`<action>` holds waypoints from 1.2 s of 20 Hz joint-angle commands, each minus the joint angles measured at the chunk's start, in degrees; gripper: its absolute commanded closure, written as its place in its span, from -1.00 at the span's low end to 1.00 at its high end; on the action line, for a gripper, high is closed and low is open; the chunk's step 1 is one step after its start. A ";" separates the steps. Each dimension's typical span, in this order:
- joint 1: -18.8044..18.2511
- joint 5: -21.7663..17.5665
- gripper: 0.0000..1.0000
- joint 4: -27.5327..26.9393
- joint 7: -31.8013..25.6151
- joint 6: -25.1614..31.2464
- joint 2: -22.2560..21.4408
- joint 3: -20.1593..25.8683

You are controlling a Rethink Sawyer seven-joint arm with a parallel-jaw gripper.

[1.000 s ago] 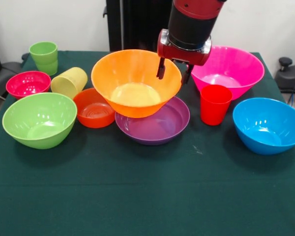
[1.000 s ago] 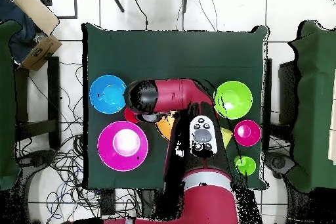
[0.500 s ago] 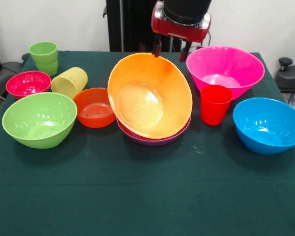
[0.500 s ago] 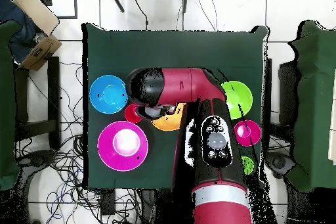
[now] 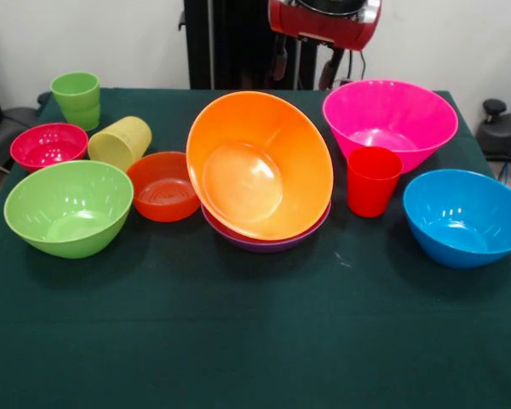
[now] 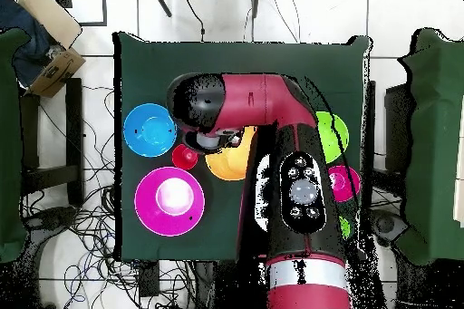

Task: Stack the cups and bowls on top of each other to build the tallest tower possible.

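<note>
You'll see the orange bowl (image 5: 260,166) resting tilted inside the purple bowl (image 5: 268,240), its mouth tipped toward the camera and holding nothing. Above the orange bowl's far rim hangs the gripper (image 5: 303,66), fingers apart and gripping nothing. Beside the orange bowl stand the red cup (image 5: 373,181) and the empty pink bowl (image 5: 390,121).

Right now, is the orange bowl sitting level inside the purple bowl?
No. In the front view the orange bowl leans steeply in the purple bowl, its opening tipped toward the camera.
</note>
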 commanded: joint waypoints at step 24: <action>-17.25 -8.13 -1.00 15.84 -17.98 -14.31 -1.57 9.55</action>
